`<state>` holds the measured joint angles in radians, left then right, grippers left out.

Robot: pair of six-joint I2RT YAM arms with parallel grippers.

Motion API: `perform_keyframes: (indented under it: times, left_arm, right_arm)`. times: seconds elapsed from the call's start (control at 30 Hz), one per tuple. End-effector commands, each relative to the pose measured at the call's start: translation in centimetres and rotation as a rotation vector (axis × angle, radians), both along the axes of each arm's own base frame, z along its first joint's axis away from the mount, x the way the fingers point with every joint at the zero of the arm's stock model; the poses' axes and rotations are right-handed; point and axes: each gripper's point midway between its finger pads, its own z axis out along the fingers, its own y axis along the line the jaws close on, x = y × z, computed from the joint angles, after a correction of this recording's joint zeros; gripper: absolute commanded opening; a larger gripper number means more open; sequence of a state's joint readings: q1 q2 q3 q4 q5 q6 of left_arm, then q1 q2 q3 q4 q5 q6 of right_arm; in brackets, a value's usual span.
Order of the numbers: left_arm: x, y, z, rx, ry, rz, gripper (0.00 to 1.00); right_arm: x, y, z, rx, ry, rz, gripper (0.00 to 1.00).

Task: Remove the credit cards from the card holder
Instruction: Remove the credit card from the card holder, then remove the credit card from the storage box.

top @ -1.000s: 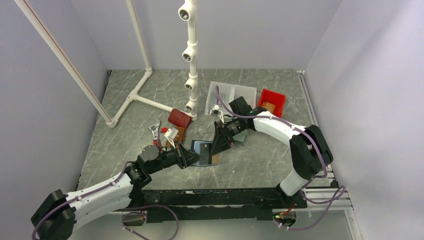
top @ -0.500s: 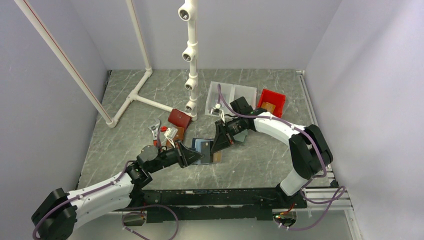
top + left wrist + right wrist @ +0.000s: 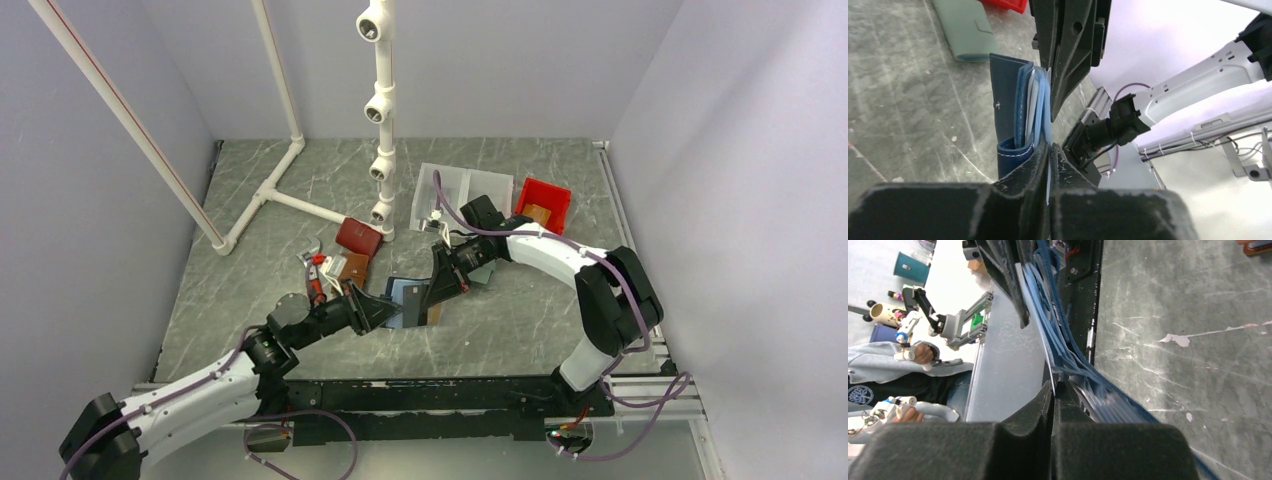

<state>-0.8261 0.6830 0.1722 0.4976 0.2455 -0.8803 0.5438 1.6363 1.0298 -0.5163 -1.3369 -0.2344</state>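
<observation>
right now the card holder [image 3: 1008, 90] is up in the air over the desk [image 3: 260, 270], nearer the arms than the foot of the white pipe post [image 3: 381, 150] and slightly to the right of it, caught between both grippers. its navy outside with the small snap stud [image 3: 997, 104] faces away from the right arm, and its leaves are spread a little. pale edges of the credit cards [image 3: 1032, 95] show between those leaves, still tucked inside.

the left gripper [image 3: 1049, 152] takes the left end of the holder; its jaws stand narrow, pinching a thin light-blue leaf. the right gripper [image 3: 1053, 390] takes the right end, its jaws closed tight on the holder's pale inner layers. whether a card is among what they pinch i cannot tell.

a flat grey-green wallet [image 3: 965, 30] lies on the desk to the right of the post's foot, and a red bin [image 3: 543, 203] sits farther right again.
</observation>
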Motion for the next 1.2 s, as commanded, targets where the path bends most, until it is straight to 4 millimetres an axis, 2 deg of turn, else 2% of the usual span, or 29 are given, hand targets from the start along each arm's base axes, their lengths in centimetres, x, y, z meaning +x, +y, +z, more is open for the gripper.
perform_keyframes:
  times: [0.0,0.27,0.4,0.57,0.7,1.17]
  left_arm:
    - [0.9,1.1,1.8,-0.032,-0.030,0.083,0.02]
    - [0.6,2.4,0.6,0.001,-0.029,0.120,0.00]
    - [0.9,3.4,-0.6,0.047,-0.001,0.171,0.00]
    - [0.5,4.1,-1.6,0.073,0.019,0.180,0.00]
    - [0.1,4.2,-2.0,0.084,0.029,0.171,0.00]
    - [-0.1,2.8,-2.4,0.076,0.054,0.106,0.00]
  right_arm:
    - [1.4,-0.3,-0.8,-0.028,-0.104,-0.007,0.00]
    - [1.7,-0.5,-2.2,-0.061,-0.136,0.010,0.00]
    - [2.3,-1.5,-3.2,-0.119,-0.205,0.048,0.00]
    - [3.6,-2.8,-2.4,-0.125,-0.234,0.023,0.00]
    - [6.2,-4.7,-1.3,-0.144,-0.295,-0.088,0.00]
    - [17.4,-13.0,1.2,-0.372,-0.531,-0.510,0.00]
